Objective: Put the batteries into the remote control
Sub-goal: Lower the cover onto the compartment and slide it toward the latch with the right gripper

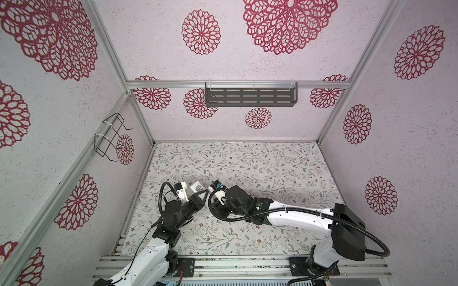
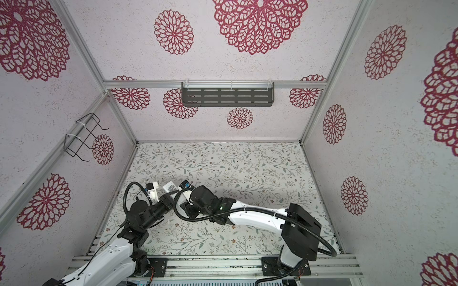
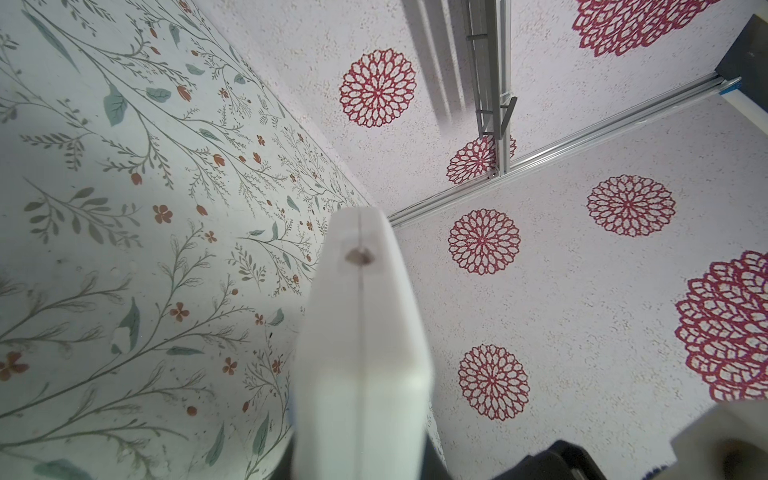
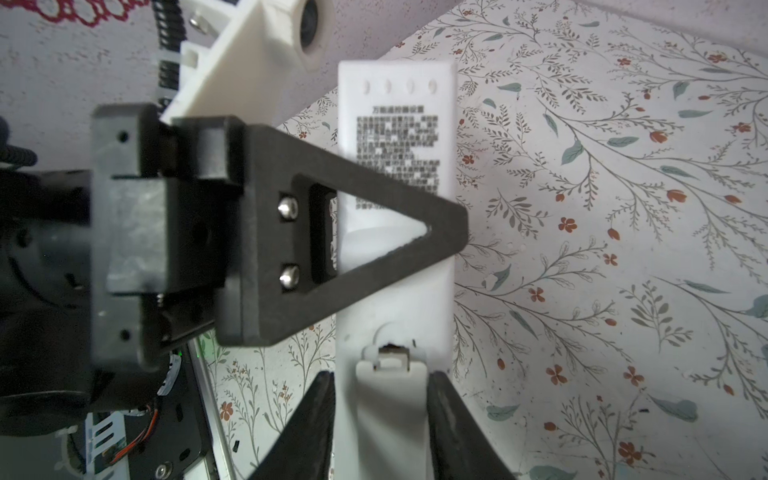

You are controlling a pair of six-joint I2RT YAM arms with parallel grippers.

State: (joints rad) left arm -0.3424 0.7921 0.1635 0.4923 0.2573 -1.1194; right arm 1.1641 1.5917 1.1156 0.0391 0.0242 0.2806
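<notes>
Frankly, the cover (image 4: 390, 424) worries me. My left end effector (image 4: 436, 228) clamps the remote control (image 4: 395, 95) above the tabletop (image 1: 272, 173), left of its centre. The right end effector (image 4: 382, 382) straddles the cover, grip unclear. A skewed push could jam it.

Robot lab booth: aluminium frame (image 1: 161, 84), wallpapered panels (image 1: 148, 37), rail-mounted arms (image 1: 297, 219).

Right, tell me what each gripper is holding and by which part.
The left gripper clamps the long slim white plastic remote control across its flat faces near mid-length. The right gripper straddles its battery-cover end; whether it grips cannot be told.
</notes>
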